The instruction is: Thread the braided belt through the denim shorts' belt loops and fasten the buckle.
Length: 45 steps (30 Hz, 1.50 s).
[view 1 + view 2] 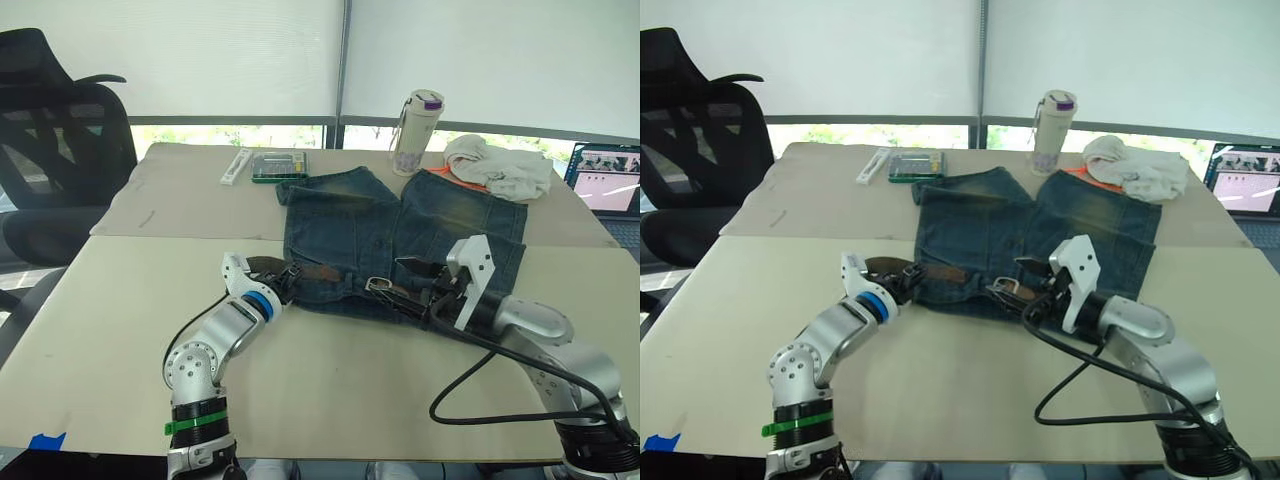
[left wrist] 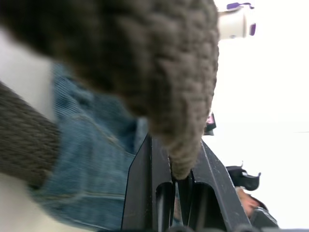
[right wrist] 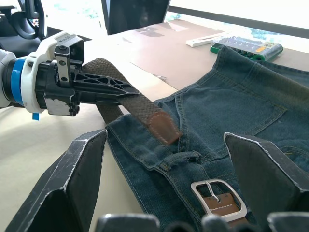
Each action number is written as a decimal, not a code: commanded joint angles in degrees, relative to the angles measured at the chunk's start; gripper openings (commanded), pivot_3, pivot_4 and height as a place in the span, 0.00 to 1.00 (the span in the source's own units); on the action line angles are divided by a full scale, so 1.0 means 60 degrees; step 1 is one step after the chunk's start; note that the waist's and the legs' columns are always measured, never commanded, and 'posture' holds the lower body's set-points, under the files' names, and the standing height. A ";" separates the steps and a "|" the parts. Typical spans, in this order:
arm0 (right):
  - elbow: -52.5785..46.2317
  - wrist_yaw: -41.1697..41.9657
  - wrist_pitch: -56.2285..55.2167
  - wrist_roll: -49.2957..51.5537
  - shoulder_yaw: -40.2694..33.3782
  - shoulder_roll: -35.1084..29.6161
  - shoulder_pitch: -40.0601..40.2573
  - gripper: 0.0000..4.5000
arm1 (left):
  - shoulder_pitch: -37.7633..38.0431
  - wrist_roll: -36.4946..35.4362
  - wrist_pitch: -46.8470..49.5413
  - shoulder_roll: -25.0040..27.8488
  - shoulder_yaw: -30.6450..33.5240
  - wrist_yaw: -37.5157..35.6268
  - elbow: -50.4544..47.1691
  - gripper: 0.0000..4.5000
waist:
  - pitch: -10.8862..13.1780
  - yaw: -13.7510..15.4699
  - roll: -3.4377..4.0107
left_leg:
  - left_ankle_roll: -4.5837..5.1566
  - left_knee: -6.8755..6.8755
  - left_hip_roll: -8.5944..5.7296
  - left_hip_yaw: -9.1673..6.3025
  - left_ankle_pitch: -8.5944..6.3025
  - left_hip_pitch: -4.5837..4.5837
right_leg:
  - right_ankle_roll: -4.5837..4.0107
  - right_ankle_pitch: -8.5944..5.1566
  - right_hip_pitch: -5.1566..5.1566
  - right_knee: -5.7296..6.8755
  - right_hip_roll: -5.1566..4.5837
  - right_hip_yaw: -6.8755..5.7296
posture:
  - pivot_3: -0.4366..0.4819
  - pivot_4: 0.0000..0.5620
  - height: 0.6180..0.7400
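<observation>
The denim shorts (image 1: 400, 220) lie flat on the table, waistband toward me. The braided belt (image 1: 320, 271) runs along the waistband, and its silver buckle (image 3: 217, 198) rests near the waistband's middle. At the shorts' left corner my left gripper (image 1: 285, 275) is shut on the belt's brown strap (image 2: 145, 72); the leather-tipped end (image 3: 161, 128) sticks out past its fingers over the denim. My right gripper (image 1: 415, 280) hovers open just above the buckle, its fingers (image 3: 82, 179) spread wide to either side. One belt loop (image 3: 186, 157) shows beside the buckle.
A bottle with a purple cap (image 1: 415, 130), an off-white cloth bundle (image 1: 500, 165) and an orange cord (image 1: 450, 178) sit beyond the shorts. A green case (image 1: 279, 165) and a white bar (image 1: 236, 166) lie at the back left. There is a laptop (image 1: 610, 180) far right and a black chair (image 1: 50, 130) far left.
</observation>
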 commanded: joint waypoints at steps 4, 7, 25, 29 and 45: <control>-0.0402 -0.0010 -0.0004 0.0018 -0.0232 -0.0050 -0.0072 0.95 | 0.0146 0.0067 -0.0136 -0.0009 -0.0377 -0.0118 -0.0005 0.00 | 0.0000 -0.0019 0.0000 | 0.0000 -0.0002 0.0000 -0.0001 0.0000 0.0004 | 0.0000 0.0000 0.0001 0.0001 0.0002 -0.0001 | 0.48 0.27 0.97; -0.0420 -0.0005 0.0005 0.0037 -0.0264 -0.0073 -0.0064 0.95 | 0.0168 0.0166 -0.0215 0.0036 -0.0399 -0.0086 0.0089 0.00 | 0.0000 -0.0014 0.0000 | 0.0001 -0.0001 -0.0001 -0.0001 -0.0001 0.0004 | 0.0000 0.0000 0.0003 0.0000 0.0002 -0.0001 | 0.48 0.27 0.97; -0.0462 -0.0057 0.0097 -0.0027 -0.0165 -0.0058 -0.0026 0.95 | 0.0302 0.0853 -0.0332 0.0061 -0.0594 -0.0649 0.0579 0.00 | 0.0000 -0.0014 0.0000 | 0.0004 -0.0001 0.0000 -0.0003 -0.0003 0.0003 | 0.0000 0.0000 0.0003 -0.0001 0.0002 -0.0001 | 0.48 0.27 0.97; -0.0483 -0.0054 0.0126 -0.0102 -0.0144 -0.0108 0.0039 0.95 | 0.0102 0.1245 -0.0299 -0.0017 -0.0703 -0.1007 0.0989 0.00 | 0.0000 -0.0003 0.0000 | 0.0005 -0.0001 -0.0002 -0.0004 -0.0003 0.0003 | 0.0000 0.0000 0.0004 -0.0001 0.0001 -0.0004 | 0.48 0.27 0.97; -0.0432 -0.0338 0.0708 -0.0835 0.0242 -0.0405 0.0126 0.95 | -0.0590 0.4842 0.0280 0.0420 -0.2220 -0.2586 0.2315 0.00 | -0.0001 0.0054 0.0001 | 0.0025 0.0001 -0.0013 -0.0047 -0.0015 0.0020 | 0.0002 -0.0003 0.0059 -0.0014 0.0001 -0.0007 | 0.48 0.27 0.97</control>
